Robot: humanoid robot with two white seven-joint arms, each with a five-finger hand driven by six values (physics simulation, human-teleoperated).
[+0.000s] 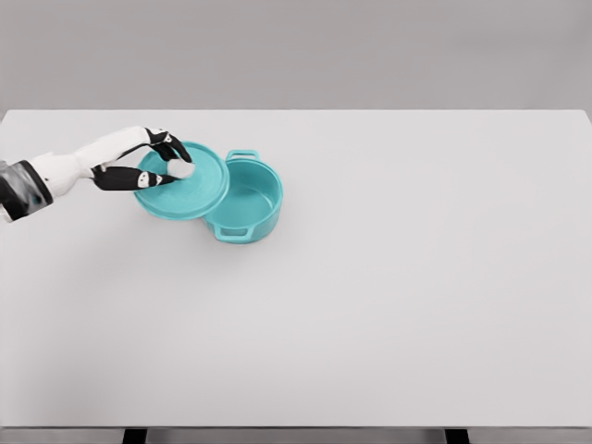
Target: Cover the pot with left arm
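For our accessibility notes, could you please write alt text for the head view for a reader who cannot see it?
The robot's left hand grips the knob of a teal lid, holding it tilted over the left rim of an open teal pot, which it only partly covers. Both are on the left half of a white table; the right arm is out of view.

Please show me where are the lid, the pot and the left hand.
lid [199,190]: head view, on its flat top.
pot [264,217]: head view, on its front wall.
left hand [153,159]: head view, on its middle.

Pot [248,199] sits left of centre on table [416,277]; lid [190,185] overlaps pot's left rim, left hand [153,162] on lid.
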